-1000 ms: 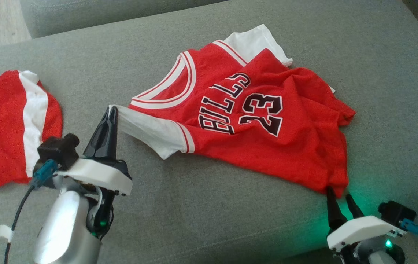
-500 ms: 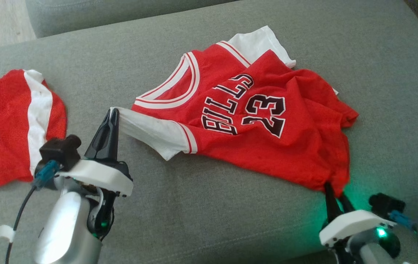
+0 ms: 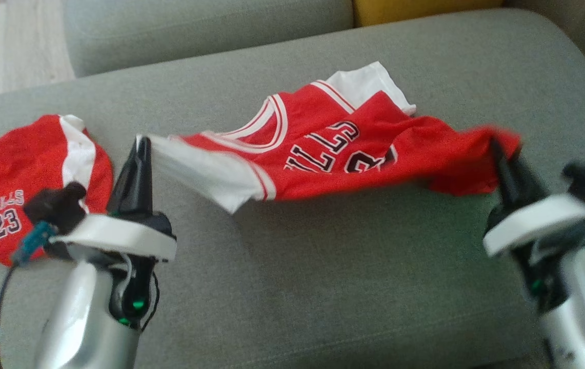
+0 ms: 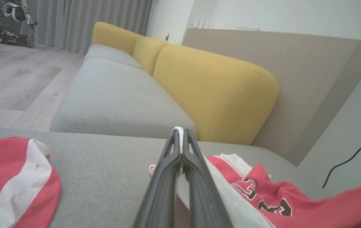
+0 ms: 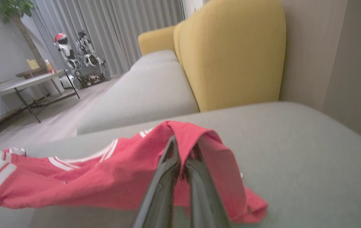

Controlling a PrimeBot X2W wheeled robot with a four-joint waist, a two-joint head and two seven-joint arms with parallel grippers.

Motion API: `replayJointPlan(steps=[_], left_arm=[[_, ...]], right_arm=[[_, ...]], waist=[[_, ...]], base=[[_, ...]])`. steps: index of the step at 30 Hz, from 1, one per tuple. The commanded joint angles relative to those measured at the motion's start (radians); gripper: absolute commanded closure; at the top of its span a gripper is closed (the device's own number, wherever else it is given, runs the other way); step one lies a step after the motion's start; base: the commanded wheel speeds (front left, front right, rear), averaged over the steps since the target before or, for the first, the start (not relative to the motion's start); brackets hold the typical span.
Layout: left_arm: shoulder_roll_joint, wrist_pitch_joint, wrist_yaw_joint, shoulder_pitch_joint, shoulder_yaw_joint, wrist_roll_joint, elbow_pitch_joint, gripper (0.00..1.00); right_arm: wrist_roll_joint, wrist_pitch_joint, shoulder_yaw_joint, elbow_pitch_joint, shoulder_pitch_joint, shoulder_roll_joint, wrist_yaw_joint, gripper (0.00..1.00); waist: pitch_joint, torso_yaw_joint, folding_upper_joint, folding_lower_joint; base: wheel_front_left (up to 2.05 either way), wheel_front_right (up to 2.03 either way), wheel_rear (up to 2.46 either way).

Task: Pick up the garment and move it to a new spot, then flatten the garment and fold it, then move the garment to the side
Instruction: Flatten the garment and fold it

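The garment is a red jersey with white sleeves and the number 23, stretched between both arms above the grey sofa seat. My left gripper is shut on the white sleeve at its left end; the left wrist view has white cloth pinched at the left gripper with the garment trailing to the right. My right gripper is shut on the red hem at its right end. In the right wrist view the garment drapes over the tip of the right gripper.
Red shorts with a white stripe lie at the seat's left, also in the left wrist view as red shorts. Yellow back cushions rise behind. Wooden floor lies beyond the seat's far left.
My right gripper has shut on the hem and lifted it up and away from the seat's front edge. The jersey now hangs stretched between both grippers. The camera has shifted.
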Motion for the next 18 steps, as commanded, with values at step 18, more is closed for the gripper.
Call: replayJointPlan(steps=[18], left_arm=[[-0.044,0.224,0.172,-0.271,0.086,-0.214,-0.597,1.0]], right_arm=[[-0.062,0.334,-0.148,-0.399,-0.362,-0.095,-0.001,1.0]], waist=[[-0.123,0.06,0.0,0.0]], base=[[0.0,0.0,0.0]])
